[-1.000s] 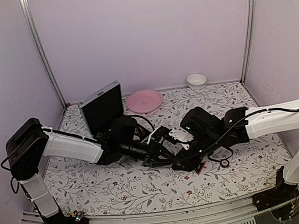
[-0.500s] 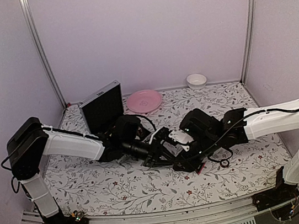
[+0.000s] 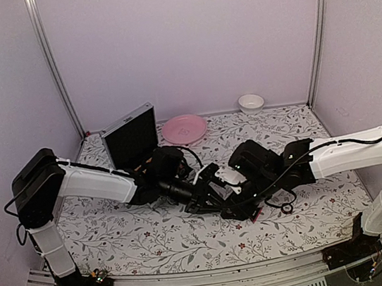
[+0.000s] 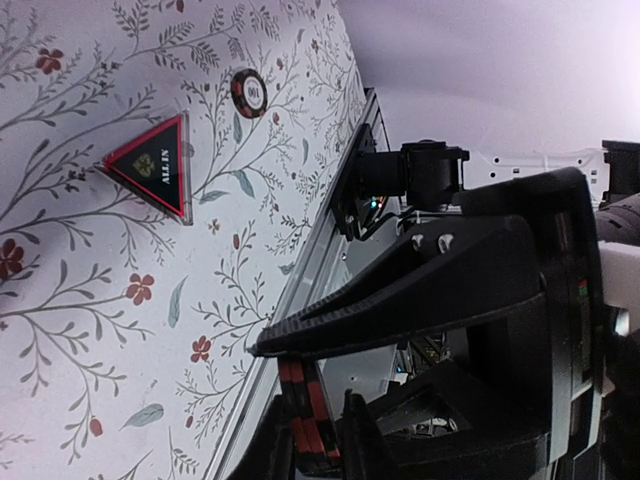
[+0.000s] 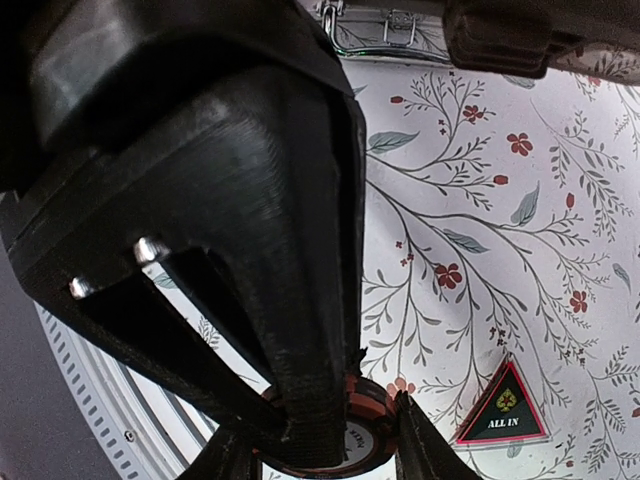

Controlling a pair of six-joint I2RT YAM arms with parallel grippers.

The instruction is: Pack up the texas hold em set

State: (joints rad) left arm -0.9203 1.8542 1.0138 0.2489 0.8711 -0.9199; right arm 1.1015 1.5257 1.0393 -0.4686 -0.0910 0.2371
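Lone chip (image 4: pixel 247 90): lying flat on the table (image 3: pixel 155 240), near the triangle (image 4: pixel 155 165) but apart from it; both are waiting outside the case.
Right gripper (image 3: pixel 237 206): pinching a red-and-dark chip stack (image 5: pixel 335 440) between partly open fingers, low over the table.
Left gripper (image 3: pixel 208 192): its fingers are bracketing that same chip stack; I cannot tell whether they are pressing on it.
What is changing: over the last second the two grippers are edging closer together, now overlapping at mid-table.
What it is meaning: a hand-over is probably beginning, passing the stack to the arm nearer the case.
Case (image 3: pixel 132 135): standing open behind the left arm, lid up, well apart from the stack.
Pink plate (image 3: pixel 184 128), white bowl (image 3: pixel 251 102): sitting at the far edge, not involved.
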